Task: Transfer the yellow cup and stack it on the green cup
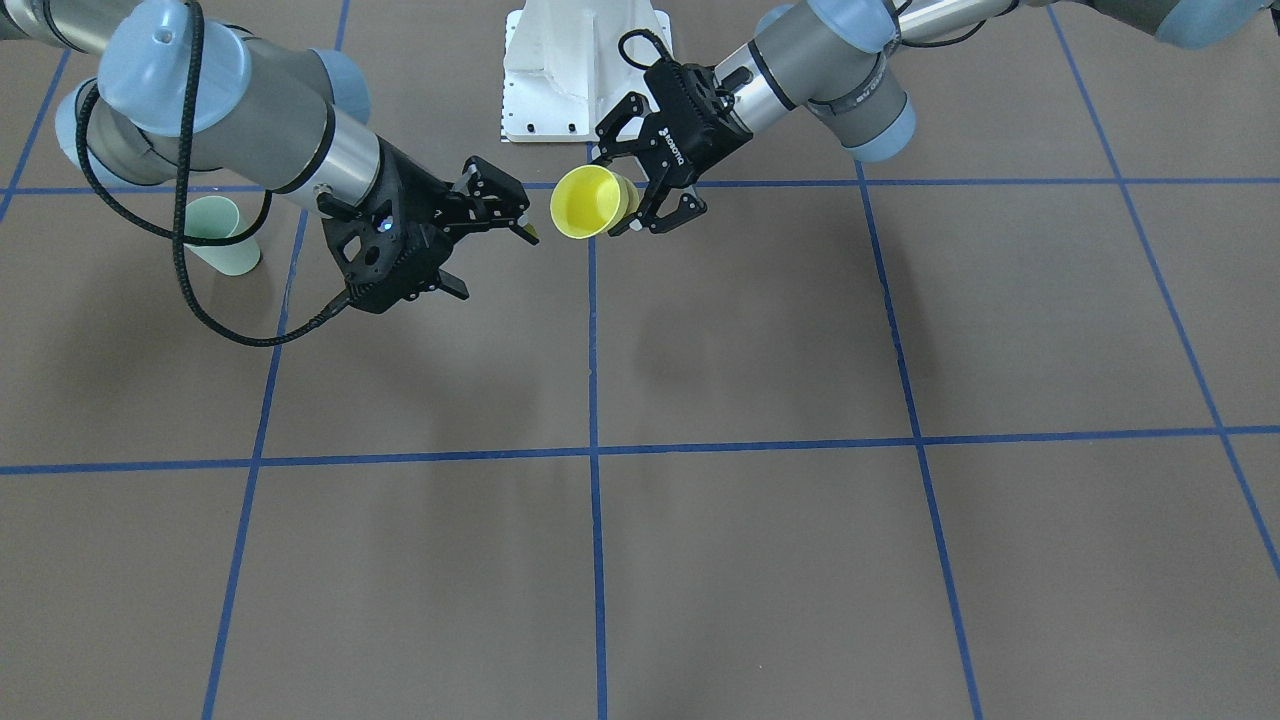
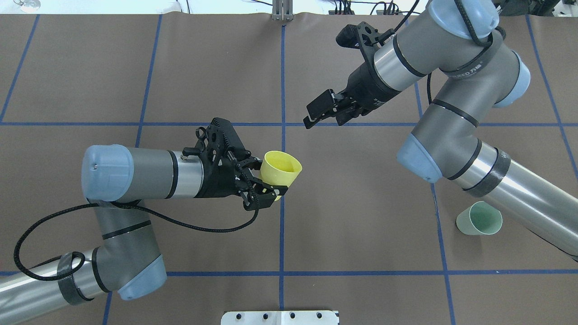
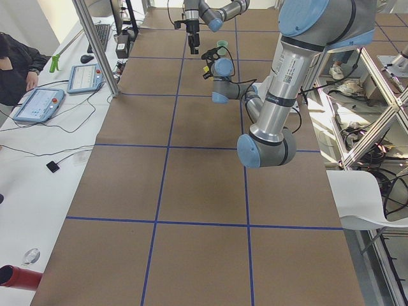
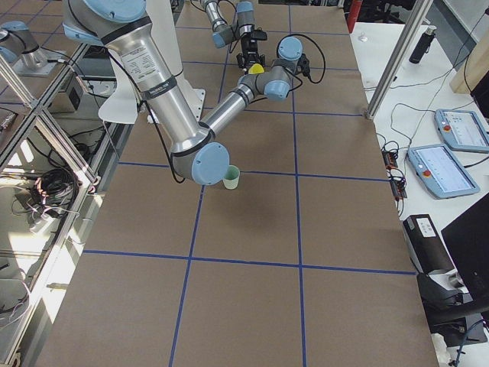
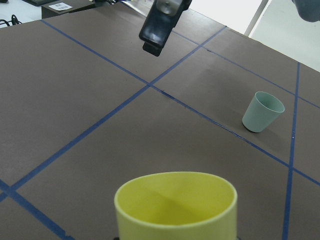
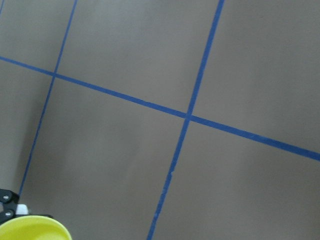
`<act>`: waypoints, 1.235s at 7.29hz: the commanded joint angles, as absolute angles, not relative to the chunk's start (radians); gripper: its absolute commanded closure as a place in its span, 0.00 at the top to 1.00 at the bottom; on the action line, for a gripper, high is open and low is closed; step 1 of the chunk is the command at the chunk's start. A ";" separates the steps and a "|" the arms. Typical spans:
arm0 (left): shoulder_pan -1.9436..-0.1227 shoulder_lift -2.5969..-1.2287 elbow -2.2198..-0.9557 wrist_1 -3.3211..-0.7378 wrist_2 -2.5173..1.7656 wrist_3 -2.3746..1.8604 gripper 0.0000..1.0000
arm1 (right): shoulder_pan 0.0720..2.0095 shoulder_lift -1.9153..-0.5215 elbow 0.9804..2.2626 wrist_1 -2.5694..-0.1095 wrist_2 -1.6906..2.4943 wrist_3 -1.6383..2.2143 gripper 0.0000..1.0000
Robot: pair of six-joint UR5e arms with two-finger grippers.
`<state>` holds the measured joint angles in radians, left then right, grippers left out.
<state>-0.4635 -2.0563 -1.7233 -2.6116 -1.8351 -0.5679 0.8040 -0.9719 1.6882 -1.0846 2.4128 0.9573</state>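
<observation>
Left gripper (image 2: 264,189) clamps smooth yellow cup (image 2: 280,169) mid-air over table (image 2: 352,216) centre, mouth tilted toward right gripper (image 2: 323,113), fingers apart, empty. Green cup (image 2: 479,219) upright, tapered, far right.

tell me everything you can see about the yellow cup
The yellow cup is a small, plain, bright lemon tumbler, seemingly plastic, tapered to a wider rim, with no handle. It looks empty. It is held off the table near the centre, tilted, its lower part clamped in the left pincer. Nothing else touches it; the right pincer is apart from it.
</observation>
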 commanded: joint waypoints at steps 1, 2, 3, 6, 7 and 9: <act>-0.459 -2.114 -1.674 -2.614 -1.833 -0.568 0.00 | 0.782 -0.965 1.683 -1.086 2.411 0.959 0.95; -0.459 -2.117 -1.660 -2.638 -1.833 -0.568 0.00 | 0.776 -0.965 1.680 -1.085 2.411 0.959 0.94; -0.460 -2.126 -1.639 -2.678 -1.833 -0.568 0.00 | 0.770 -0.965 1.674 -1.085 2.411 0.960 0.93; -0.465 -2.122 -1.504 -2.908 -1.832 -0.565 0.00 | 0.772 -0.968 1.672 -1.088 2.430 0.969 0.92; -0.466 -2.123 -1.499 -2.928 -1.832 -0.565 0.00 | 0.772 -0.968 1.671 -1.091 2.434 0.971 0.92; -0.466 -2.128 -1.499 -2.973 -1.830 -0.566 0.00 | 0.770 -0.969 1.666 -1.091 2.444 0.997 0.90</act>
